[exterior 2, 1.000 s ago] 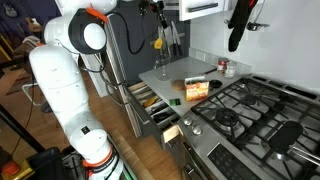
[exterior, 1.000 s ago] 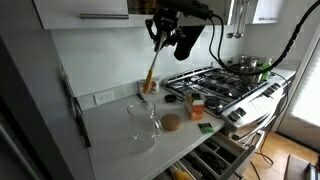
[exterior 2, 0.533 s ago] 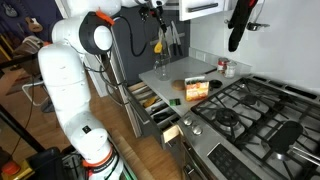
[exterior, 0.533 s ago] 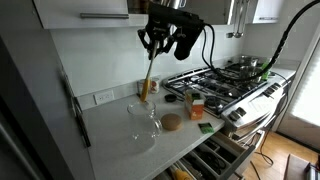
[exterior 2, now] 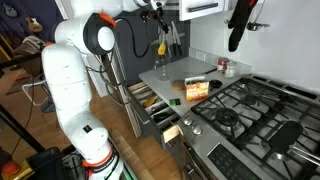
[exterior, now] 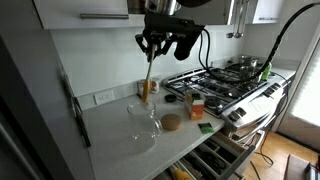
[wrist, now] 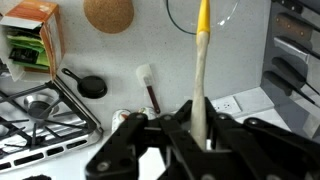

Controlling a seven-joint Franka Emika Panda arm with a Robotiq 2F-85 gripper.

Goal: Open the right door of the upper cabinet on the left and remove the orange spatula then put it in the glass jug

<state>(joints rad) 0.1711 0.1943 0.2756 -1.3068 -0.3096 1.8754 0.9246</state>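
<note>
We are seeing the tool (wrist: 200,128) pinching the orange spatula (wrist: 203,60) by its top end. In the wrist view the spatula's lower tip is crossing the rim of the glass jug (wrist: 222,10) on the surface (wrist: 120,55). Since a second ago, tool and spatula are sitting further from the stove (exterior: 225,80), and the spatula is hanging straighter. The orange carton (wrist: 35,35) is bearing print too blurred to read. Only an exterior view is showing the upper cabinet (exterior: 80,8).

Honestly, nothing readable anywhere. The orange-and-green carton (wrist: 30,38) at the upper left of the wrist view has some printing on it, but it's way too blurry to make out any words or brand.
</note>
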